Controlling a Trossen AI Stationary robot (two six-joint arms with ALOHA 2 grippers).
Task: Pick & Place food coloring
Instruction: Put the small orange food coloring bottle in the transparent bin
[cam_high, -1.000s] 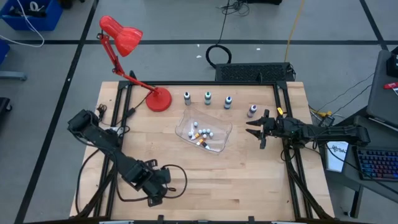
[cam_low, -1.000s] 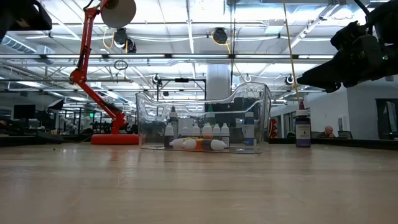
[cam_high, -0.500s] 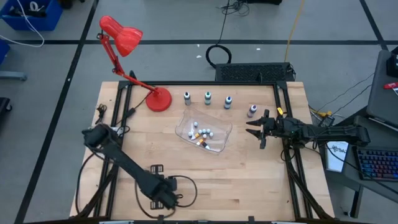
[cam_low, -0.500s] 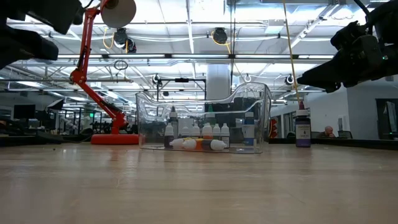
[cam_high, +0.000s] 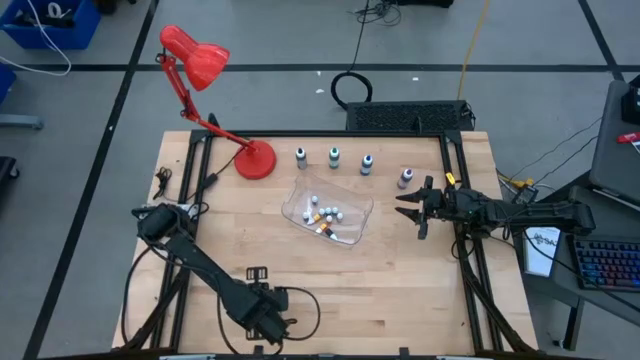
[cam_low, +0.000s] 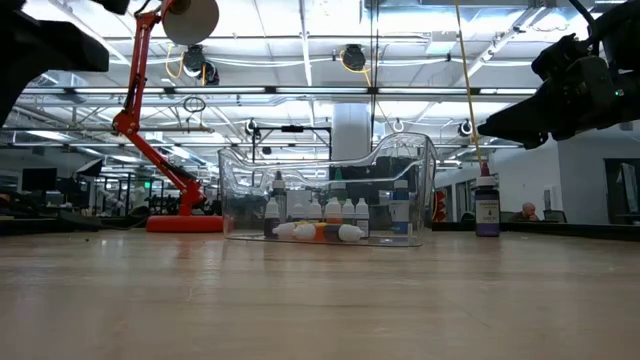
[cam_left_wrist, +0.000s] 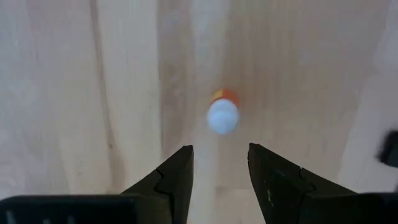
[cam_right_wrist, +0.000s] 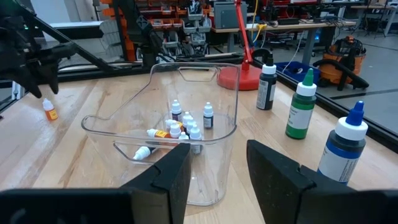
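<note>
High view: pale wood table (cam_high: 400, 280); clear plastic tub (cam_high: 357, 214); four bottles (cam_high: 333, 156) in a row behind it.
Left wrist view: left gripper (cam_left_wrist: 219, 163), jaws parted, empty, above an orange bottle (cam_left_wrist: 222, 114).
Right wrist view: right gripper (cam_right_wrist: 217, 163), jaws parted, empty.

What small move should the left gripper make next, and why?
Probably lower the left gripper onto the tiny orange bottle with a white cap. Its fingers are open and empty, and the bottle stands alone on the wooden table, just ahead of the gap between them.
</note>
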